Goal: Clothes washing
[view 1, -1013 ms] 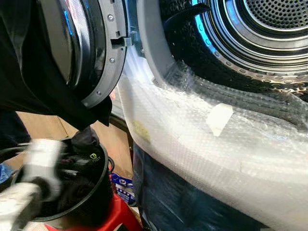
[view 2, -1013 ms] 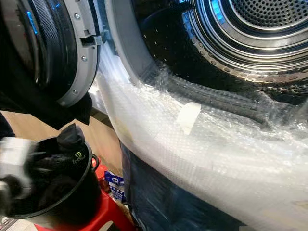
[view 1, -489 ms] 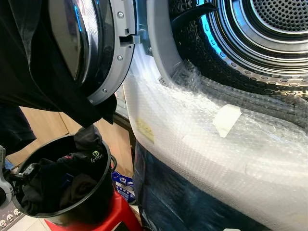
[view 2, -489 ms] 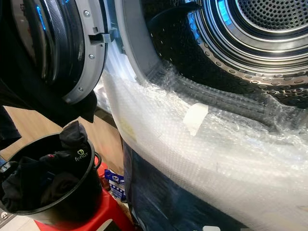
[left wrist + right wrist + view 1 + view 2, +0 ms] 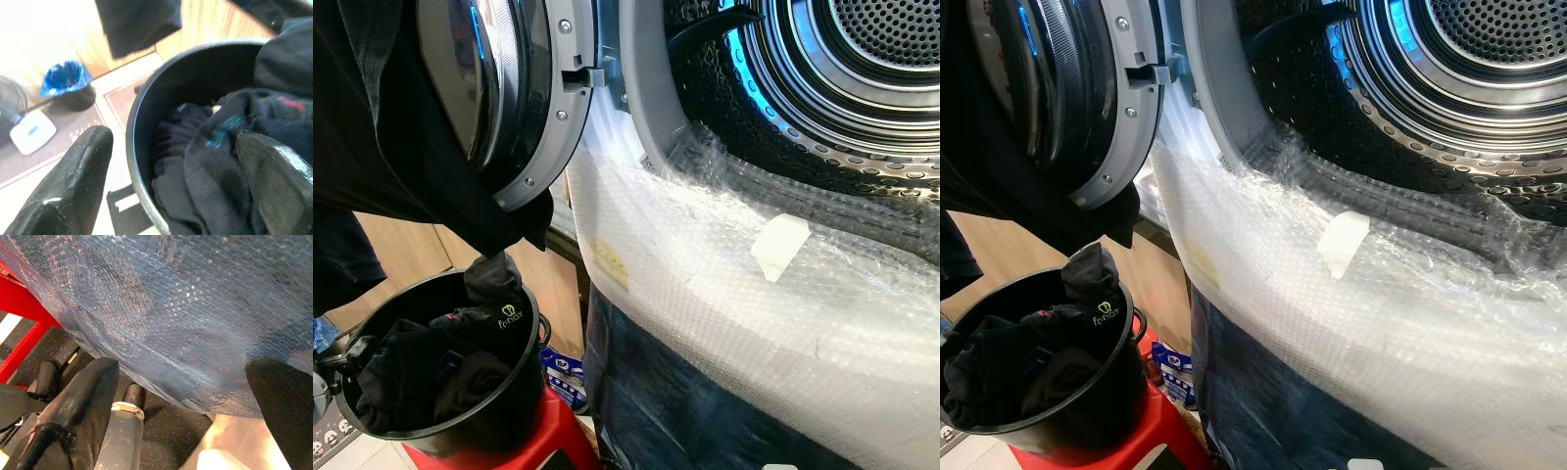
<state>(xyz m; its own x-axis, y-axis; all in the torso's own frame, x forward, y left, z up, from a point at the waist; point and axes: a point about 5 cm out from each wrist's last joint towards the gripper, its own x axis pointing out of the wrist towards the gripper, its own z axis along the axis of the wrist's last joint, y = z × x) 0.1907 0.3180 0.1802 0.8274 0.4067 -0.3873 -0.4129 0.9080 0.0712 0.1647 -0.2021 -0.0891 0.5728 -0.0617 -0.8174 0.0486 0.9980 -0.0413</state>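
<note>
A black bucket full of dark clothes stands on a red stool at the lower left. My left gripper is open at the bucket's rim: one finger is outside it, the other over the dark clothes. The washer's drum gapes open at the upper right. Its door is swung to the left, and a black garment hangs over it. My right gripper is open, low before the machine's wrapped blue front.
Bubble wrap with a piece of pale tape covers the machine's front below the opening. On the floor beyond the bucket are a bin with a blue bag and a white flat device. A red stool leg is near my right gripper.
The blurred silver left arm that was over the bucket's left side has drawn off to the left edge of the eye views. The camera has shifted slightly; bucket and washer have not moved.
</note>
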